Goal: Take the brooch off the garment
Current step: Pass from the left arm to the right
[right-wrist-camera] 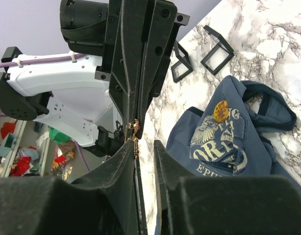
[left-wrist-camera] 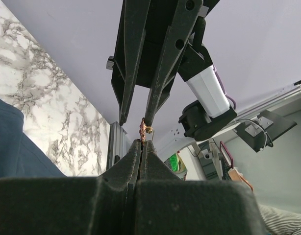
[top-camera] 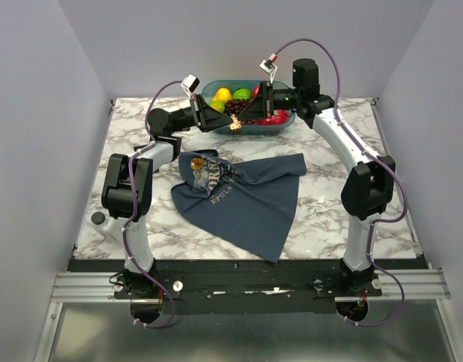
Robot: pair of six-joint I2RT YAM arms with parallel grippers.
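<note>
A tiny gold-coloured metal brooch (left-wrist-camera: 143, 129) is clamped in the left gripper (left-wrist-camera: 142, 143), off the slate-blue cloth garment (top-camera: 246, 204); the right gripper (right-wrist-camera: 144, 143) is seen parted just beside it

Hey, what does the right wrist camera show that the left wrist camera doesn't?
Only the right wrist view shows the pale print on the garment, a small yellow oval on that print, and two open black cases on the marble. Only the left wrist view shows the right arm's white link behind its claw. Both show the brooch pinched in the shut left claw, the open right claw beside it, some blue cloth and the table.
</note>
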